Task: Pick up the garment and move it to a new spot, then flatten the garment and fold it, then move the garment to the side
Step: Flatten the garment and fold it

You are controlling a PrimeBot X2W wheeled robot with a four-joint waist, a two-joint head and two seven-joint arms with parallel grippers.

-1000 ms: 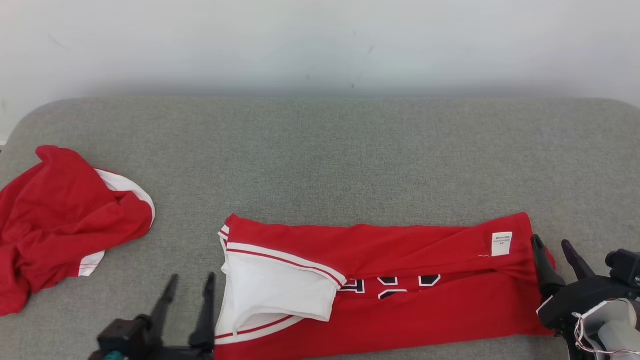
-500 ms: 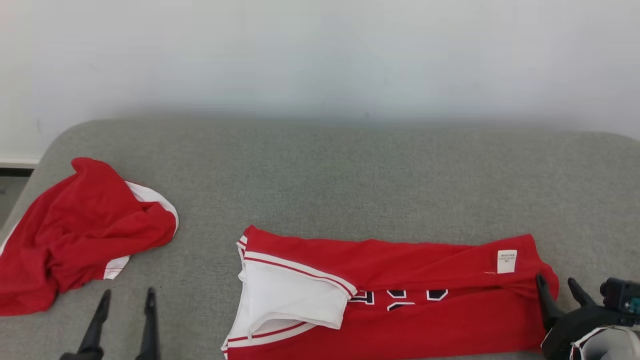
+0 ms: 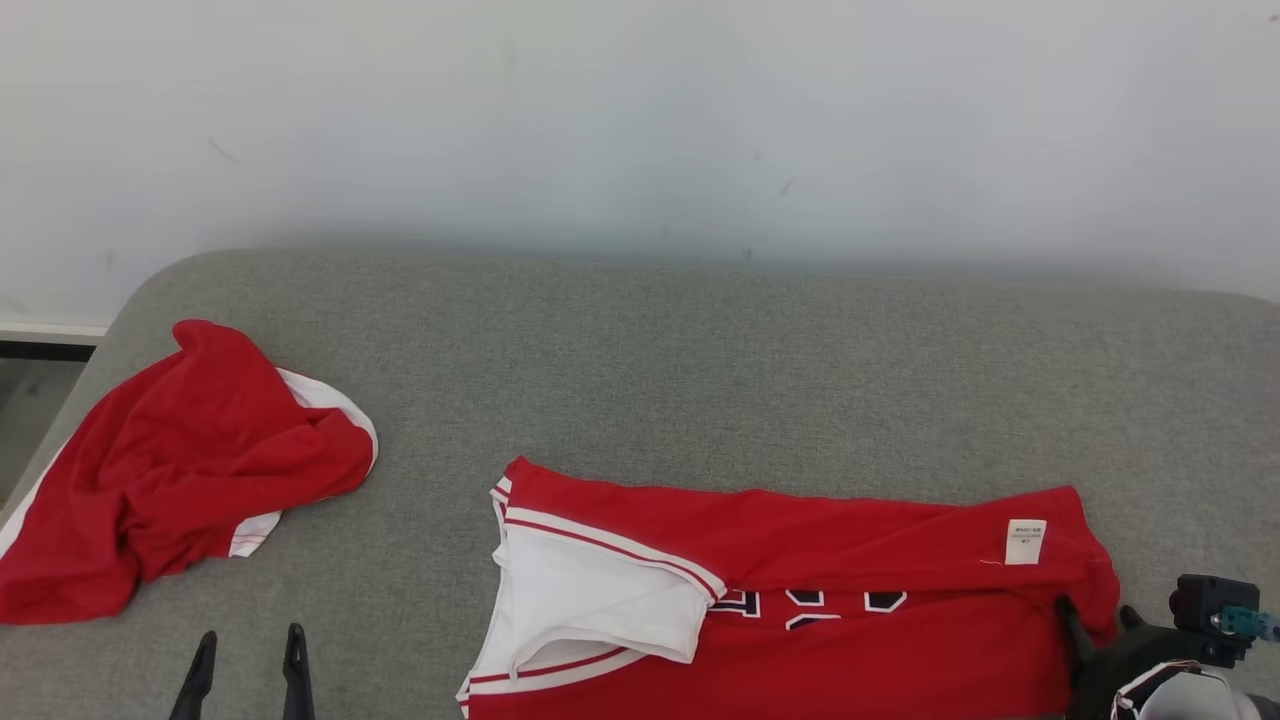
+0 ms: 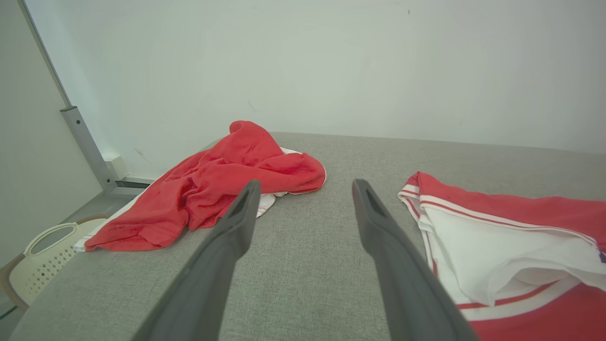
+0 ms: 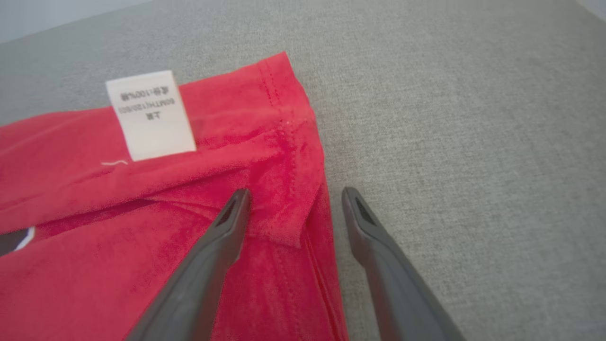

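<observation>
A crumpled red cloth (image 3: 170, 470) lies at the left of the head view on a grey upholstered surface (image 3: 700, 360), white wall (image 3: 640, 120) behind. Lower left of the left wrist view: a cream basket (image 4: 42, 258) (perforated) below a metal post (image 4: 85, 142).

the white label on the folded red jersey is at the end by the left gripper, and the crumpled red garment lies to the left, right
No: the white label on the folded red jersey is at the end by the right gripper, as the right wrist view shows. The crumpled red garment does lie to the left.
</observation>
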